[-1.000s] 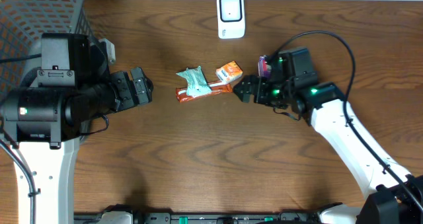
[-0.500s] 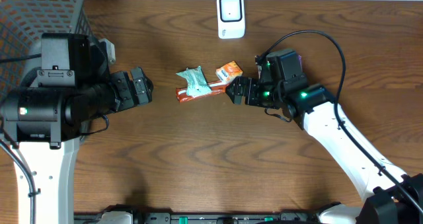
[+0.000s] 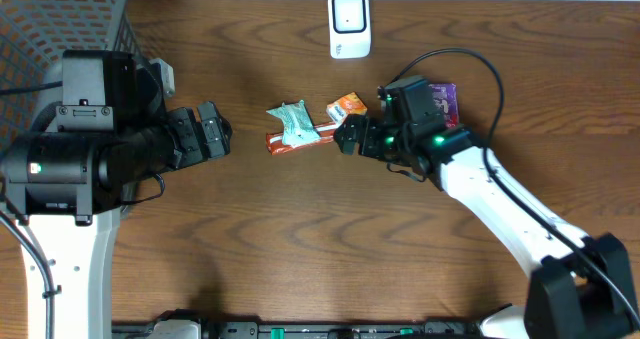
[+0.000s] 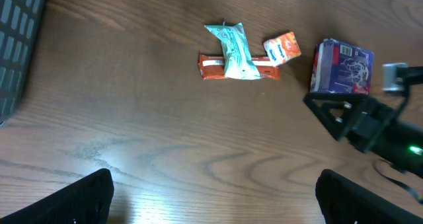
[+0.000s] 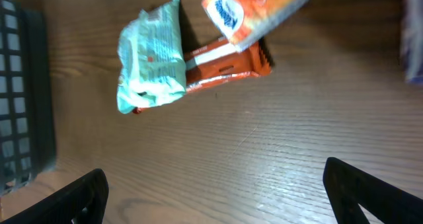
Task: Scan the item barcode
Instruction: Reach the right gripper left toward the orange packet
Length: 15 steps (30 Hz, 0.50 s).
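We hold our right gripper (image 3: 347,137) spread and empty just at six o'clock of the orange packet (image 3: 346,106), likely the item to lift; it leans on the bar's (image 3: 278,144) three o'clock end; the scanner (image 3: 349,24) stands at twelve, facing us; our left gripper (image 3: 218,131), spread too, hangs clear at nine.

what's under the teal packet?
An orange-red bar lies under the teal packet, with both ends poking out. Its middle is covered by the packet.
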Motion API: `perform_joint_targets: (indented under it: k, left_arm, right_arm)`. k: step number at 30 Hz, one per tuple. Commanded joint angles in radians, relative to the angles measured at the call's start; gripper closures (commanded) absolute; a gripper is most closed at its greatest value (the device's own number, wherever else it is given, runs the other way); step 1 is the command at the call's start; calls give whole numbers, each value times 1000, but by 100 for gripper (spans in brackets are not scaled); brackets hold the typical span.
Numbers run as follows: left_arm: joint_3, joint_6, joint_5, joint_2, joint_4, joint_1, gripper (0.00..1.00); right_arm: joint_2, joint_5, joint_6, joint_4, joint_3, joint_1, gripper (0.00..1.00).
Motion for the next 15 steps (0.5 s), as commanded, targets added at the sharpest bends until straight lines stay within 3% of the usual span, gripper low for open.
perform_joint_targets:
  k: [1,15]
  left_arm:
    - [16,10,4,2,0,-3,2]
    - [16,10,4,2,0,-3,2]
  right_arm:
    - [52,7,45,23,5,24,1]
    - [138,4,45,123,5,64,1]
